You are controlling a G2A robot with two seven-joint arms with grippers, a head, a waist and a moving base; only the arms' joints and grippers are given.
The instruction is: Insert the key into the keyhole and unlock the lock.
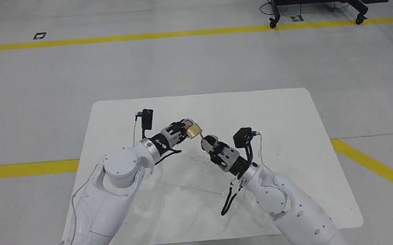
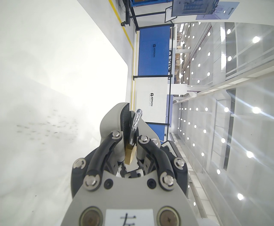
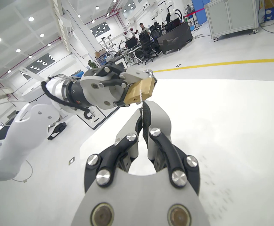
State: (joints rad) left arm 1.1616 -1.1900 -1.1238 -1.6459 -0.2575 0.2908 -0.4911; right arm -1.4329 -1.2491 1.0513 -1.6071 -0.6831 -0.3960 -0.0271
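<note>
Two grey pincers meet in the air over the flat white table (image 1: 286, 115), a bit toward 11 o'clock from its middle. The left gripper (image 1: 176, 132) is squeezed shut on a small, gold-coloured brass padlock (image 1: 194, 130) with a silver loop, and sits at 9 o'clock from it. The right gripper (image 1: 209, 146) waits at 5 o'clock from the padlock, pinched almost flat on a thin silver metal key (image 3: 141, 97). I think the padlock is hard, smooth and heavy for its size, so it could slip or turn if it is held loosely. A grip on its flat sides near the loop looks best. The key looks light and stiff but very thin, so it could twist between the fingers. It should be held by its wide flat end, leaving the toothed end free. The right wrist view shows what the top view cannot. There the underside of the padlock (image 3: 139, 91) points at the right gripper (image 3: 143, 111), and the key tip is right at its lower corner. I cannot tell if the tip is inside the hole. The left wrist view shows the other side, where the silver loop sits between the fingers of the left gripper (image 2: 133, 128) with the padlock (image 2: 130, 155) tucked in behind.
</note>
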